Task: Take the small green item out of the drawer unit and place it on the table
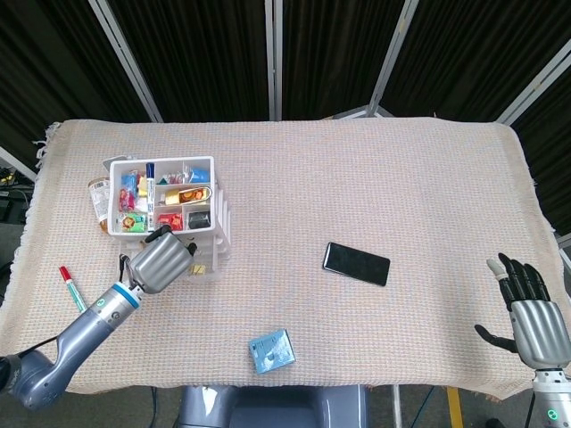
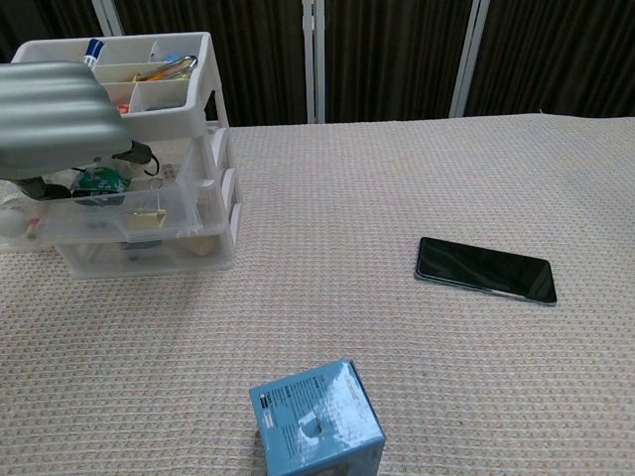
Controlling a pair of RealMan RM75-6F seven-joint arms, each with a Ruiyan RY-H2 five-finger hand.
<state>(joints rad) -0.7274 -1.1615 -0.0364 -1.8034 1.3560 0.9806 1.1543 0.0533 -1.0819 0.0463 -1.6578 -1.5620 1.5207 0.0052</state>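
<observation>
The left hand (image 1: 163, 260) reaches into the drawer unit (image 2: 189, 213), fingers curled around the small green item (image 2: 97, 180); whether it holds it is unclear. The right hand (image 1: 533, 319) idles, spread wide.

The cloth-covered table (image 1: 357, 169) carries a drawer unit (image 1: 214, 234), black phone (image 1: 356, 263), blue box (image 1: 271, 350) and red marker (image 1: 70, 286).

Bright, even overhead light, soft faint shadows, sharp focus except the blurred near left hand (image 2: 58, 114).
</observation>
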